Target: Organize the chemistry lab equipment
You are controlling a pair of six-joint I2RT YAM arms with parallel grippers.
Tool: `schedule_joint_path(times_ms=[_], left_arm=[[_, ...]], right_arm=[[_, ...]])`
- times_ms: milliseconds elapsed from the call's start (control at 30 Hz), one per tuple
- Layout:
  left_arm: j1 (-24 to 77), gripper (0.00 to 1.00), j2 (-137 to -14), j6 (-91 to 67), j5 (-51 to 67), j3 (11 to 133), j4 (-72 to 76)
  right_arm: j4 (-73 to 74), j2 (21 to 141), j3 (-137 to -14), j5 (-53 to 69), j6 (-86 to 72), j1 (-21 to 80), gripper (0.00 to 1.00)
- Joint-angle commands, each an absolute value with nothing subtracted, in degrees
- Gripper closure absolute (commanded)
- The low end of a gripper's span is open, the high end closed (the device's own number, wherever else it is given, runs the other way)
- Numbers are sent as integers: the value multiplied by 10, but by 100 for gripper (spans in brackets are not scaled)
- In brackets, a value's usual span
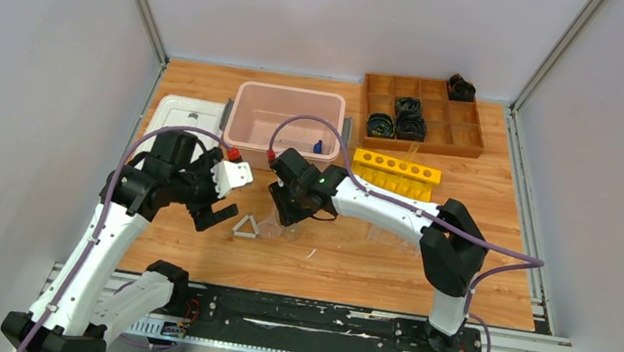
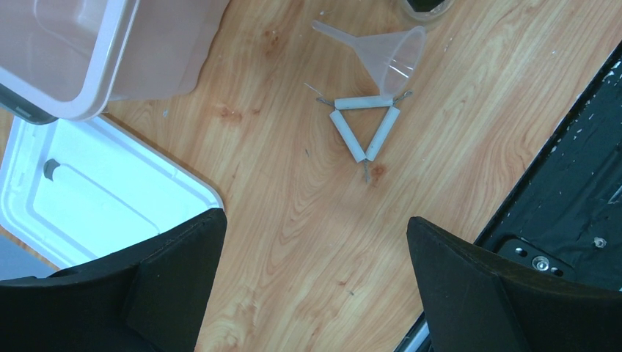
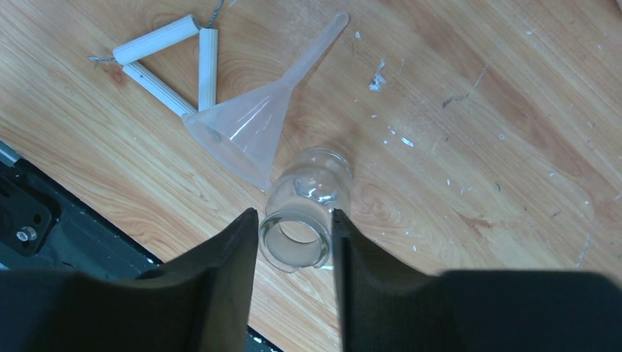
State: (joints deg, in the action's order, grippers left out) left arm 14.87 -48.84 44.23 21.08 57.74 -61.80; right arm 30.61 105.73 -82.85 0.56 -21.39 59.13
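A small clear jar (image 3: 308, 194) stands on the wooden table, and my right gripper (image 3: 293, 213) is part open around its neck, one finger on each side. Against the jar lies a clear funnel (image 3: 249, 132) on its side, spout pointing away. A white triangle (image 3: 158, 40) lies flat just beyond the funnel. In the top view the jar (image 1: 290, 230), funnel (image 1: 270, 228) and triangle (image 1: 243, 234) sit between the two arms. My left gripper (image 2: 315, 218) hangs open over bare wood, short of the triangle (image 2: 363, 103) and funnel (image 2: 392, 55). A blue-capped tube (image 1: 317, 148) lies in the pink bin (image 1: 291, 96).
A white lid (image 1: 173, 110) lies left of the pink bin. A yellow tube rack (image 1: 395, 173) stands right of the bin. Behind it is a wooden compartment tray (image 1: 419, 145) holding black coiled bundles (image 1: 397, 123). The black base rail (image 1: 317, 318) runs along the near edge.
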Motion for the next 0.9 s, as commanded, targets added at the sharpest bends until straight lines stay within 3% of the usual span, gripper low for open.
schedule_joint_path(times_ms=[0, 100, 233, 433, 533, 867], left_arm=[[151, 0, -480, 455, 207, 574, -609], [151, 0, -483, 456, 211, 575, -609], [151, 0, -487, 456, 213, 578, -609], [151, 0, -485, 462, 214, 574, -608], [151, 0, -488, 467, 215, 569, -608], [151, 0, -480, 471, 226, 556, -608]], right_arm=[[350, 1065, -842, -25, -205, 597, 52], [365, 1064, -840, -29, -205, 598, 45], [364, 1065, -831, -30, -211, 599, 48], [369, 1042, -847, -52, -212, 599, 87], [404, 1022, -888, -71, -199, 596, 100], [446, 1007, -1097, -74, -156, 512, 100]])
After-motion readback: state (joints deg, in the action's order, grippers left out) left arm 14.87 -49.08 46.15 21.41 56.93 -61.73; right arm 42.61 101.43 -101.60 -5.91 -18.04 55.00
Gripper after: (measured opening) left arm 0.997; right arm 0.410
